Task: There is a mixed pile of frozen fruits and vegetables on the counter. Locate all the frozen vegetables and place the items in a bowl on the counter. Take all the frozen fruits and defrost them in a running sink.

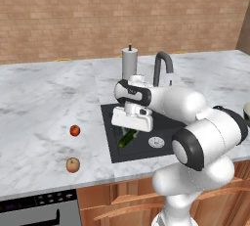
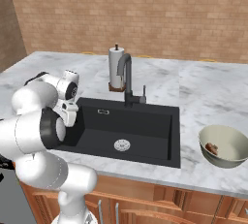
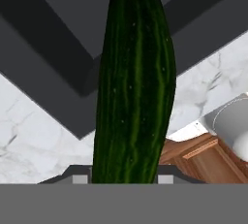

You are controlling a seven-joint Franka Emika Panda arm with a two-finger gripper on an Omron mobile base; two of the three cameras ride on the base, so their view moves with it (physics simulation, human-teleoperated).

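Clamped shut on the cucumber [image 3: 134, 87] over the sink [image 1: 146, 144], the gripper [image 1: 131, 131] risks dropping it before reaching the bowl [image 2: 224, 146] at three o'clock.

I see the bench [image 1: 44, 98] as polished white-grey veined marble. The sink [image 2: 145, 126] looks matt black, its drain [image 2: 122, 145] shiny metal, the tap [image 2: 127, 80] dull dark grey metal. The cucumber [image 3: 134, 87] has glossy, streaked dark-green skin. At 12 o'clock, the wall [image 2: 145, 9] is rough tan brick. The cabinets [image 1: 122, 198] below look like wood.
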